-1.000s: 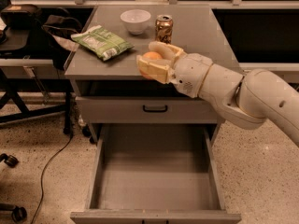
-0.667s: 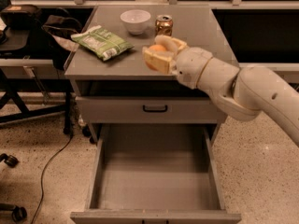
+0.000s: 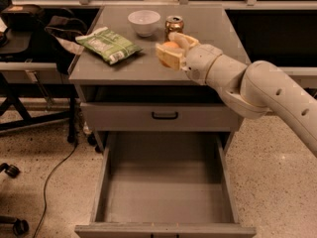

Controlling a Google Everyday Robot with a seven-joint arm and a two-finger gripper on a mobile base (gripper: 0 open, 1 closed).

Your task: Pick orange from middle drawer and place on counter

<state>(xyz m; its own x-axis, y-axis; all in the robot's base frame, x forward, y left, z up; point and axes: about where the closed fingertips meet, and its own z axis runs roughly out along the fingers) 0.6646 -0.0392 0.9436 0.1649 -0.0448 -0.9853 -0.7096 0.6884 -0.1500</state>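
Observation:
My gripper [image 3: 171, 51] is over the middle of the counter [image 3: 124, 68], just in front of the can. It is shut on the orange [image 3: 171, 45], which shows between the tan fingers [image 3: 167, 57]. I cannot tell whether the orange touches the counter surface. The middle drawer [image 3: 163, 192] stands pulled out below, with a bare grey floor.
A white bowl [image 3: 144, 22] and a can [image 3: 174, 25] stand at the back of the counter. A green snack bag [image 3: 108, 44] lies at its left. The shut top drawer [image 3: 163, 116] has a black handle. A chair and cable are at the left on the floor.
My gripper has moved with the orange back, from the counter's front edge to over its middle, near the can.

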